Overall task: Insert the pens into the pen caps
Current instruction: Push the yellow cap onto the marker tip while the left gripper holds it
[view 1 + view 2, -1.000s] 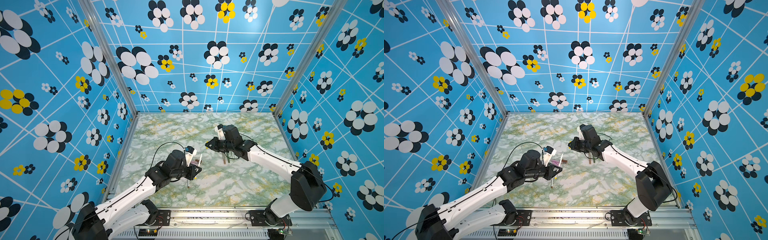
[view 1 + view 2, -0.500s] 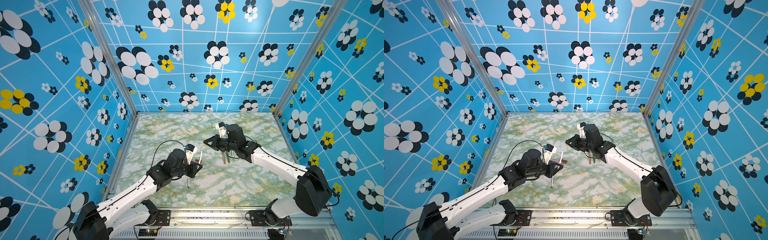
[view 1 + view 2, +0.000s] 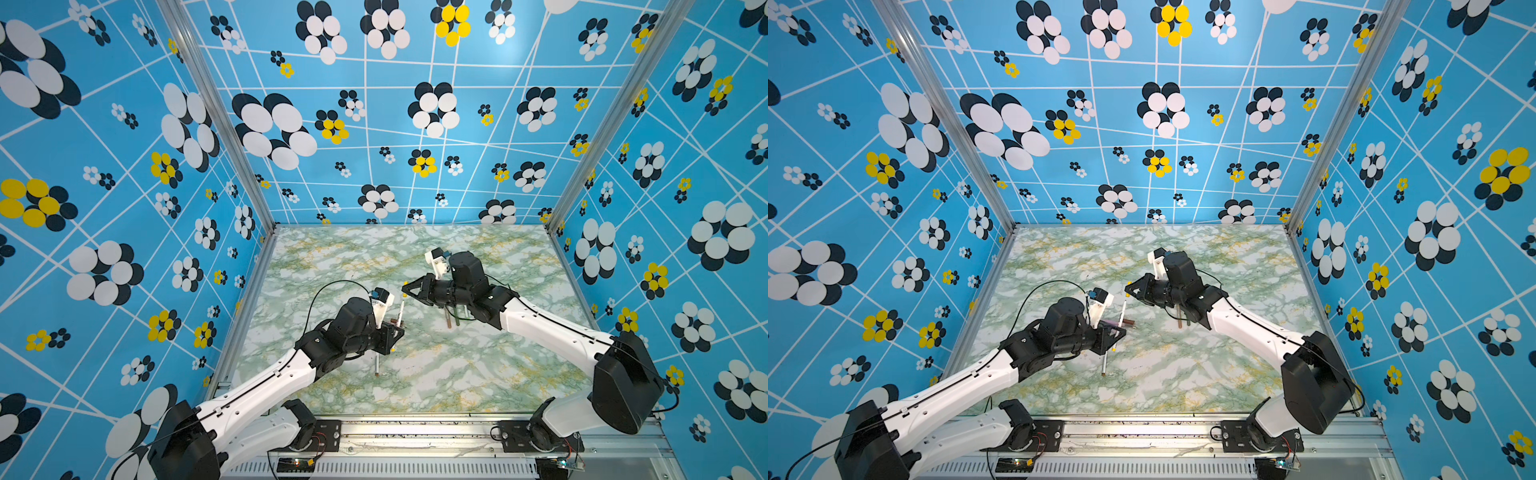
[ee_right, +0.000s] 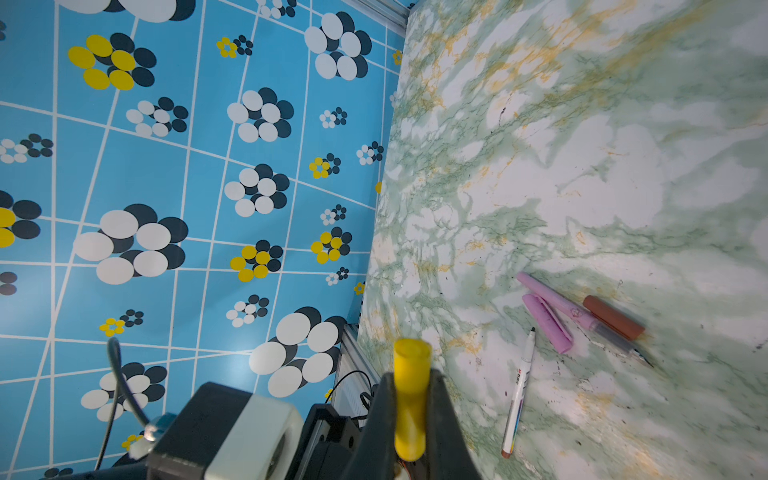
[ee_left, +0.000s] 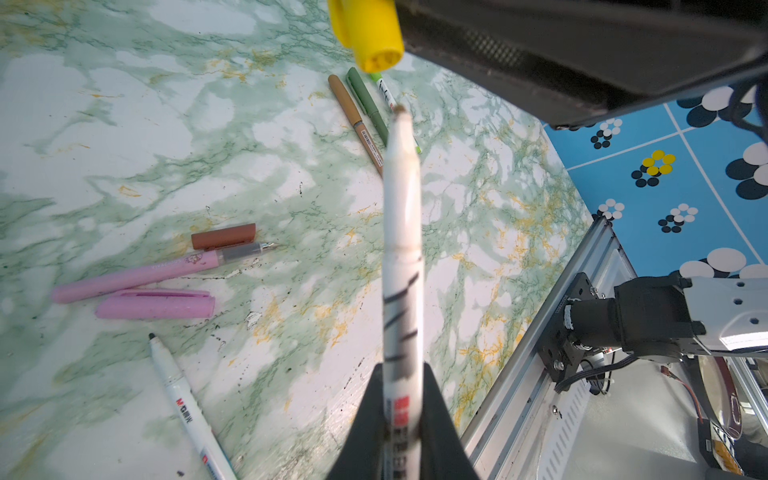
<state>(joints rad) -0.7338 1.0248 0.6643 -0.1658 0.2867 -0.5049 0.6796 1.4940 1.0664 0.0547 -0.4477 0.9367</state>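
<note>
The left jaws clamp a white marker pen (image 5: 402, 257), tip pointing towards the yellow cap (image 4: 409, 399) pinched in the right jaws, apparently just apart. On the marble surface (image 3: 436, 374) lie a pink pen (image 5: 137, 276), pink cap (image 5: 156, 305) and brown cap (image 5: 223, 236).

white pen (image 5: 402, 266): blurred, rear end cut off | yellow cap (image 5: 370, 33): cut by edge

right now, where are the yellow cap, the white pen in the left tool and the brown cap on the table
yellow cap (image 4: 410, 374): right wrist view, middle of its body
white pen (image 5: 402, 249): left wrist view, mid-barrel
brown cap (image 5: 223, 236): left wrist view, middle of its side
</note>
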